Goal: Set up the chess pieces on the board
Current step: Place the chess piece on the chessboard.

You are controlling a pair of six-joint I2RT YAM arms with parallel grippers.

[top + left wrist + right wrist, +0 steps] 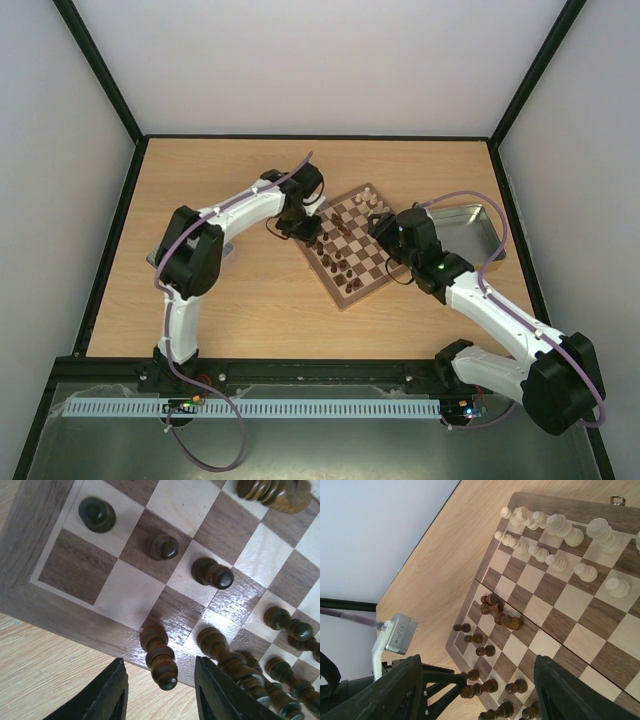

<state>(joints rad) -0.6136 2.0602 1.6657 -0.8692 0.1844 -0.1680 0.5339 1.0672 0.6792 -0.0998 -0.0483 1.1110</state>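
Observation:
The board (352, 292) lies slanted mid-table. Cream-white pieces (371, 204) stand in two rows at its far end, also in the right wrist view (555, 525). Dark brown pieces (336, 262) stand along the left and near side. A few dark pieces (502, 614) lie in a heap near the middle. My left gripper (160, 692) is open at the board's left edge, its fingers either side of a standing dark piece (160, 655) without touching it. My right gripper (480, 700) is open wide and empty above the board's right part.
A grey metal tin (470, 228) sits right of the board, under the right arm. Another tin (158, 256) shows partly under the left arm. A black frame edges the table. The left gripper's fingers (437, 684) show in the right wrist view.

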